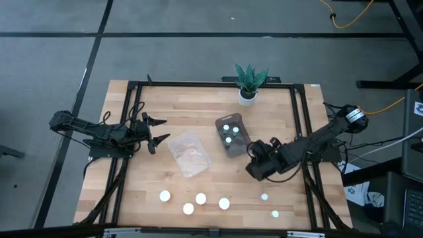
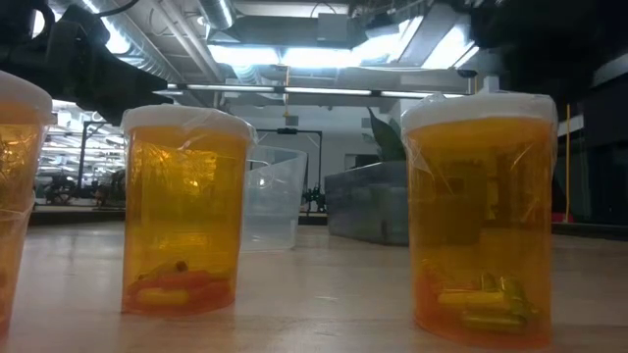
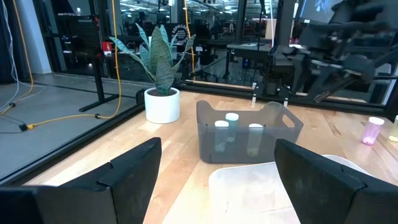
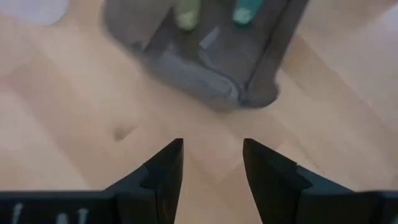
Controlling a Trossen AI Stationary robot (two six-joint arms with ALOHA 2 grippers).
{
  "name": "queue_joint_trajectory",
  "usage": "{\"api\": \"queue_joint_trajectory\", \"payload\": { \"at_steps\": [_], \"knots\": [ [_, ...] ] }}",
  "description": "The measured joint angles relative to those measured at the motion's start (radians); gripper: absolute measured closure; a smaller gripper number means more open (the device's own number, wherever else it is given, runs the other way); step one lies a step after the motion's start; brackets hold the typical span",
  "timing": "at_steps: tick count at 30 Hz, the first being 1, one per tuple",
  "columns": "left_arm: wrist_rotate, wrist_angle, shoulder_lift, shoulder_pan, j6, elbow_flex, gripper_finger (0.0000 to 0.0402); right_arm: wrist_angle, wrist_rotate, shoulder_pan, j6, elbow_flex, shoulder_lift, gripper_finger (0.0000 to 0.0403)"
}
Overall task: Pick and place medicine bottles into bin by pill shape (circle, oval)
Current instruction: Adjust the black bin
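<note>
The smoky dark grey tray (image 1: 230,135) stands mid-table and holds three small white-capped bottles (image 1: 229,131), which stand upright in it in the left wrist view (image 3: 231,127). The clear tray (image 1: 190,153) stands to its left. Several amber bottles with white caps (image 1: 200,198) stand near the front edge and loom large in the low view (image 2: 182,211). Two small bottles (image 1: 264,196) stand at the front right. My left gripper (image 1: 160,131) is open and empty, left of the clear tray. My right gripper (image 4: 211,168) is open and empty above bare wood, just right of the dark tray (image 4: 205,56).
A white pot with a green plant (image 1: 248,86) stands at the table's far edge, behind the dark tray. A black frame (image 1: 198,84) runs round the tabletop. Bare wood lies between the trays and the row of bottles at the front.
</note>
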Motion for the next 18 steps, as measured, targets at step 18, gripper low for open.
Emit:
{"api": "queue_joint_trajectory", "payload": {
  "at_steps": [18],
  "knots": [
    [0.0, 0.0, 0.0, 0.0, 0.001, 0.0, 0.0097, 0.066, -0.096, -0.361, -0.254, -0.057, 0.002, 0.0234]
  ]
}}
